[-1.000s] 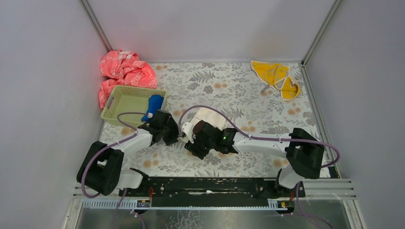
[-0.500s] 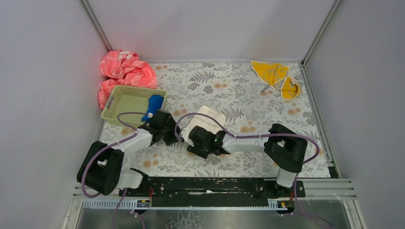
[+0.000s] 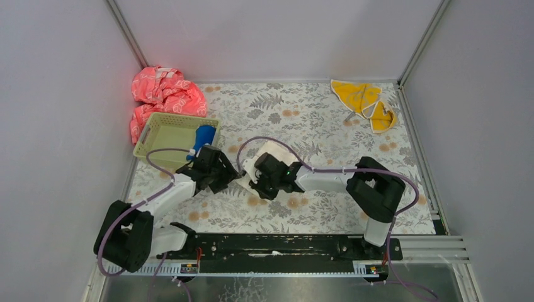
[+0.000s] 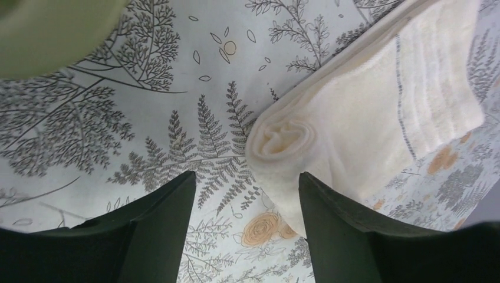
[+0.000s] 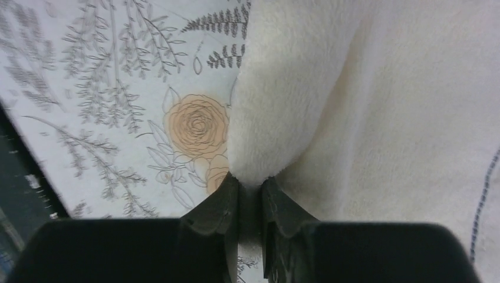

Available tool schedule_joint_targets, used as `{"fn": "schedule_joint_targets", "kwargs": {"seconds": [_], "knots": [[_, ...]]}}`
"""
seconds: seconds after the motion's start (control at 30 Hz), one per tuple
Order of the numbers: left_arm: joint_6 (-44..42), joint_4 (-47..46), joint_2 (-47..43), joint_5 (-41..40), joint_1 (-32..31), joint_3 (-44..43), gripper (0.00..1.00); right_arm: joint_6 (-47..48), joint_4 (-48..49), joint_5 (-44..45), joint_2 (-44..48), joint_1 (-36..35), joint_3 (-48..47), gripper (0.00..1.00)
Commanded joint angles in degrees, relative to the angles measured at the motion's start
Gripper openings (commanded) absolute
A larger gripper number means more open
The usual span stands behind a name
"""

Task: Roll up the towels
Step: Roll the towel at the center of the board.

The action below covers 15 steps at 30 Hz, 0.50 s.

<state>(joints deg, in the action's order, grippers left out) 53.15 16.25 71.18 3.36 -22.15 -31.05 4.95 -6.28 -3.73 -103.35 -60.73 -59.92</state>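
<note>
The left jaws stand apart, low over the counter (image 4: pixel 194 88). The rolled end of the cream-white towel (image 4: pixel 354 118) lies just ahead of their gap, against the inner side of the finger on the right of the wrist view. The right jaws, close beside them, are nearly together and clamped on a fold at that towel's edge, with the rest of the cloth spreading flat beyond them. Just beyond the left jaws, a blue towel (image 3: pixel 203 135) sits at the right end of a pale green basket (image 3: pixel 167 135). Farther back on that side lies a pink-red cloth (image 3: pixel 165 94). Well beyond the right jaws, in the far right corner, the yellow-orange towel (image 3: pixel 365 100) lies crumpled.
</note>
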Motion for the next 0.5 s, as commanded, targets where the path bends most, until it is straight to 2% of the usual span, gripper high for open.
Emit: {"fn": "schedule_joint_targets", "kwargs": {"seconds": [0.0,0.2,0.37,0.47], "knots": [[-0.6,5.6,-5.3,-3.7,-0.3,-1.1,0.67,-9.0,1.9,-27.5,-0.7,5.7,1.5,0.13],[-0.4,7.1,-8.1,-0.8,-0.2,-1.7,0.76,-21.9,12.1,-47.4,-6.2,12.6,2.1,0.09],[0.3,3.9,-6.1,3.1,-0.4,-1.8,0.76,-37.1,29.5,-56.4,-9.7,17.5,7.3,0.1],[0.8,1.3,-3.6,4.4,-1.1,-1.7,0.74,-43.1,36.1,-58.8,-11.8,20.0,9.6,0.11]]}}
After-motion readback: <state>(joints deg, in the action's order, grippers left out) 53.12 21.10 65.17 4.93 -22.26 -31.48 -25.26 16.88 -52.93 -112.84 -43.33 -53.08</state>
